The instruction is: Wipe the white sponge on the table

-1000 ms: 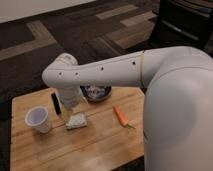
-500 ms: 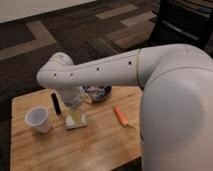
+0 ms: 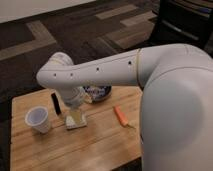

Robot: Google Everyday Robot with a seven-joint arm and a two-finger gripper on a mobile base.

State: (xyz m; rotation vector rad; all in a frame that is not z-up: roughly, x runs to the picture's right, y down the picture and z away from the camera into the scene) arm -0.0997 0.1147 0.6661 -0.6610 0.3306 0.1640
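Reaching in from the right, the robot's white arm (image 3: 105, 70) bends downward at its left end, so that the gripper (image 3: 75, 110) hangs well above the white sponge (image 3: 76, 120). The arm's wrist hides most of the gripper, so I cannot tell how wide it stands; it does not touch the sponge. The white sponge lies flat on the surface (image 3: 100, 147), a light tan wooden plank top, left of centre. Just left of the sponge stands a white translucent cup (image 3: 38, 120), upright and apart from it. A slim black object (image 3: 55, 103) lies between the cup and the gripper, towards the far side. Behind the wrist, at the far edge, sits a dark bowl (image 3: 98, 92), partly covered by the arm. An orange carrot-like item (image 3: 120, 115) lies to the right of the sponge, well apart. Dark carpet (image 3: 30, 55) with paler bands surrounds the surface.
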